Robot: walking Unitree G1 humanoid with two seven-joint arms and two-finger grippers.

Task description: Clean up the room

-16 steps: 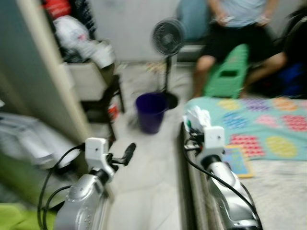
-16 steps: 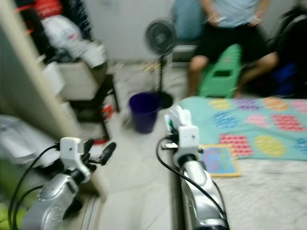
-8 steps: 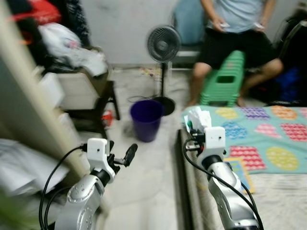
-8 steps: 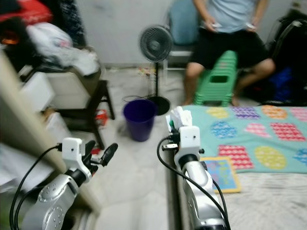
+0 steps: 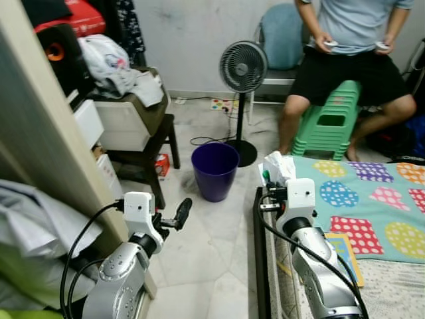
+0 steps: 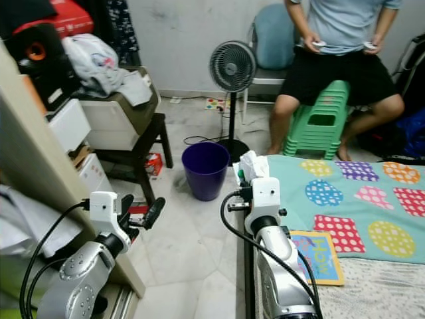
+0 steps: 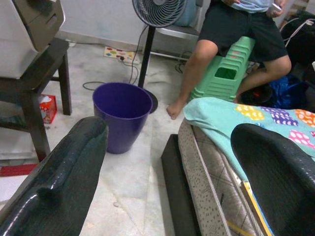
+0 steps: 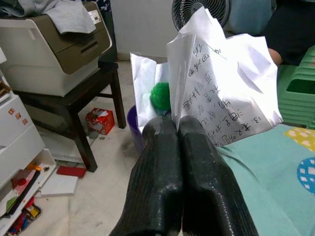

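Your right gripper (image 8: 183, 129) has its two black fingers pressed together on a crumpled paper (image 8: 216, 83), white with handwriting on it, and something small and green is caught in the folds. It holds this up above the left edge of the bed (image 5: 392, 292), and the purple bin (image 5: 214, 170) stands on the floor ahead of it and a little toward the left. Your left gripper (image 7: 167, 162) is spread wide and holds nothing; it hovers high over the tiles, also short of the purple bin.

I judge that the paper should go into the purple bin. The pinch takes the paper near its lower edge, so the sheet can slip or tear free if you swing fast, and the green piece can fall out apart. The paper is light, so it may drift past the rim if you let it go from too high. Behind the purple bin stands a fan (image 5: 243, 66) with its cable on the floor, and to the right of that sits a person (image 5: 352, 40) with legs near; a long reach could knock them.
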